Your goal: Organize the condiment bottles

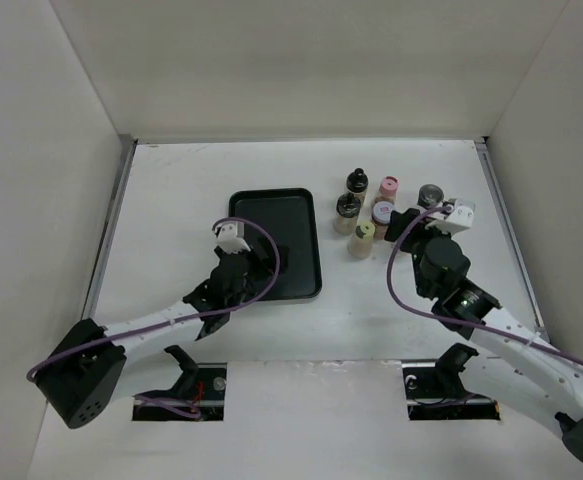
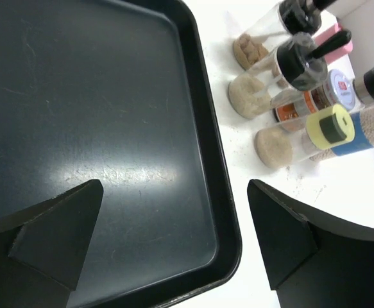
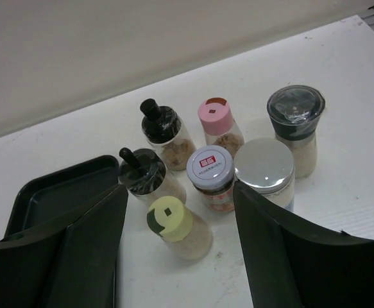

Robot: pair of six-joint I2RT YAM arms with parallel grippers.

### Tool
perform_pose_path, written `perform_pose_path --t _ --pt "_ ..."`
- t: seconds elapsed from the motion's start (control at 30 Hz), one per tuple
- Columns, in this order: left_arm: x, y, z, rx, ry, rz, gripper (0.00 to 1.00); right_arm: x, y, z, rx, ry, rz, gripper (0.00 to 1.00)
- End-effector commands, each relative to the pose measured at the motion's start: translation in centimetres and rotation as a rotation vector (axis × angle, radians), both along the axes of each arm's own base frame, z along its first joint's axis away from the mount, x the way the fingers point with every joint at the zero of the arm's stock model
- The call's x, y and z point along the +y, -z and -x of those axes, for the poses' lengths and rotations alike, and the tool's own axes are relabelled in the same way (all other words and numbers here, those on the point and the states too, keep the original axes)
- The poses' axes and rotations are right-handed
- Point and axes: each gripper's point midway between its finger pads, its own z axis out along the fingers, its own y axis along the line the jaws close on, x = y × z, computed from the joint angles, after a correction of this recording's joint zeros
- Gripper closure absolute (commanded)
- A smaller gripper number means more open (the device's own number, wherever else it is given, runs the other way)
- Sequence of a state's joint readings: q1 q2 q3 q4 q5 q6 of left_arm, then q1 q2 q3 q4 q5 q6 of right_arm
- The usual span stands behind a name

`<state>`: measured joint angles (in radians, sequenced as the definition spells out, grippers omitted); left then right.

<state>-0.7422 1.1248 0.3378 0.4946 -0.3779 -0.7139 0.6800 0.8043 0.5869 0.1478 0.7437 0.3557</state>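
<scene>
Several condiment bottles (image 1: 371,210) stand in a cluster to the right of the black tray (image 1: 274,205). In the right wrist view I see a yellow-capped one (image 3: 174,224) nearest. Behind it stand two black-capped ones (image 3: 143,174), a white-lidded jar (image 3: 210,170), a pink-capped one (image 3: 215,119), a silver-lidded one (image 3: 264,168) and a dark-topped grinder (image 3: 295,112). My right gripper (image 3: 180,253) is open high above the bottles, touching nothing. My left gripper (image 2: 174,234) is open and empty, above the tray.
White walls close in the table at the back and on both sides. The tray (image 2: 97,115) holds nothing. The bottles (image 2: 283,96) stand close together, a short gap away from the tray's right edge.
</scene>
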Motion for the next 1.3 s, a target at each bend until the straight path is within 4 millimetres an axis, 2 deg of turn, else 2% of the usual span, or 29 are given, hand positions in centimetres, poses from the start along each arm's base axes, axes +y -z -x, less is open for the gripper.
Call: perform_pose_path --t 0.0,0.13,0.23,0.3,0.33,0.47,0.5,0.57,0.63,0.67,0.7,0.8,0.93,1.13,1.27 --pt "1.3 -3.2 -0.7 -0.087 -0.071 0.037 0.00 -1.5 -0.6 1.1 -0.015 0.051 -0.013 0.26" --pt "4.4 -4.5 -0.6 -0.135 -0.175 0.072 0.00 -2.3 0.6 1.7 0.000 0.064 -0.013 0.26" --pt "8.0 -4.9 -0.1 -0.164 -0.300 0.084 0.00 -2.7 1.9 1.8 0.022 0.074 -0.006 0.27" --pt "10.8 -4.8 0.0 -0.162 -0.411 0.074 0.00 -2.8 2.4 1.7 0.029 0.073 -0.004 0.32" --pt "12.1 -4.5 0.2 -0.153 -0.463 0.068 0.00 -2.7 2.5 1.7 0.030 0.069 -0.012 0.37" --pt "16.5 -3.2 1.3 -0.116 -0.629 0.067 0.00 -1.4 2.9 1.6 0.050 -0.005 -0.017 0.74" --pt "17.3 -2.8 1.5 -0.103 -0.661 0.070 0.00 -1.1 3.2 1.6 0.066 -0.017 -0.015 0.81" --pt "18.4 -1.8 1.5 -0.064 -0.701 0.076 0.00 -0.4 3.8 1.7 0.102 -0.045 -0.019 0.83" --pt "18.6 -0.5 1.4 -0.018 -0.706 0.081 0.00 0.5 4.4 1.4 0.128 -0.077 -0.010 0.76" --pt "18.6 0.2 1.3 0.000 -0.708 0.092 0.00 1.1 4.7 1.2 0.144 -0.101 -0.001 0.69" --pt "18.7 0.5 1.1 0.009 -0.714 0.113 0.00 1.7 5.0 0.9 0.163 -0.122 0.015 0.55" --pt "18.6 0.9 0.5 0.022 -0.708 0.131 0.00 2.3 4.9 0.3 0.175 -0.131 0.036 0.32" --pt "18.5 1.8 0.4 0.032 -0.706 0.144 0.00 1.1 3.7 -0.8 0.149 -0.050 0.037 0.20" --pt "17.8 2.1 0.3 0.032 -0.678 0.152 0.00 -3.1 1.7 -1.9 0.139 0.119 0.084 0.10" --pt "17.0 1.9 0.1 0.024 -0.647 0.162 0.00 -4.4 2.7 -3.0 0.207 0.158 0.117 0.04"
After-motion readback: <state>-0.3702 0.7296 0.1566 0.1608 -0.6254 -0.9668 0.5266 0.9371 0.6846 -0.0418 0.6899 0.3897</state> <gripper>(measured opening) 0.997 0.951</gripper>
